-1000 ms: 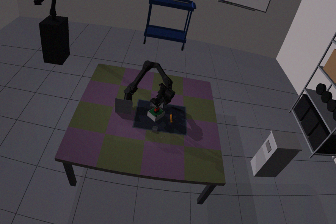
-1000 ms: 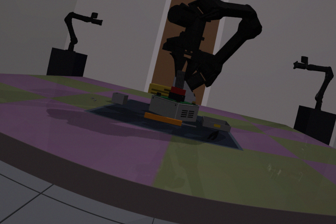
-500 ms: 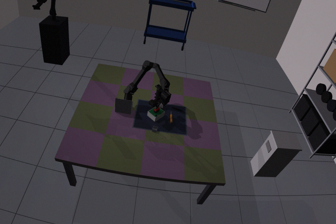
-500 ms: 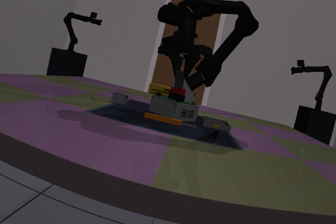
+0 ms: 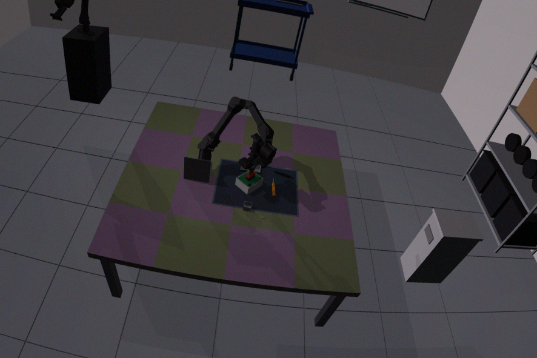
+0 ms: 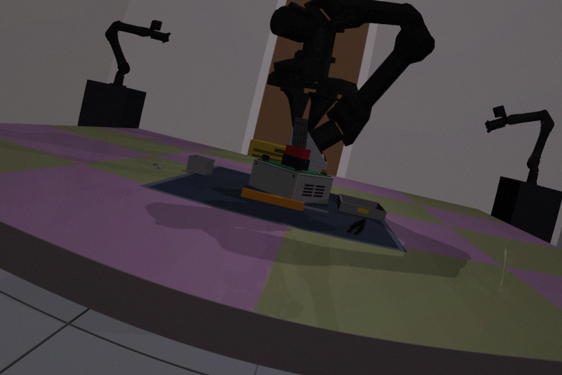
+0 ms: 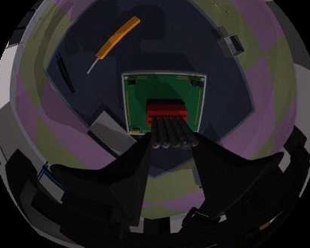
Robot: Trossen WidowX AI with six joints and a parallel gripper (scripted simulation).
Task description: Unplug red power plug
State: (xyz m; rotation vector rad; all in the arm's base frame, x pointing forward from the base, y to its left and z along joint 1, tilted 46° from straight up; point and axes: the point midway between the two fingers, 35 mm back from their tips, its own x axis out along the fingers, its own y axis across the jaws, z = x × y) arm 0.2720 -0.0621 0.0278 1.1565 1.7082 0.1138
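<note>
Between the closed-in fingers of the gripper, the red plug's dark cables are gripped; beneath, the board's front edge is left uncovered.

In the top view the end effector's tips (dark against dark) are too small to make out around the red plug, and the arm hides part of the grey tray. The wrist view crops the counter at its near side, and the shelf rack runs off the top view's right edge.
</note>
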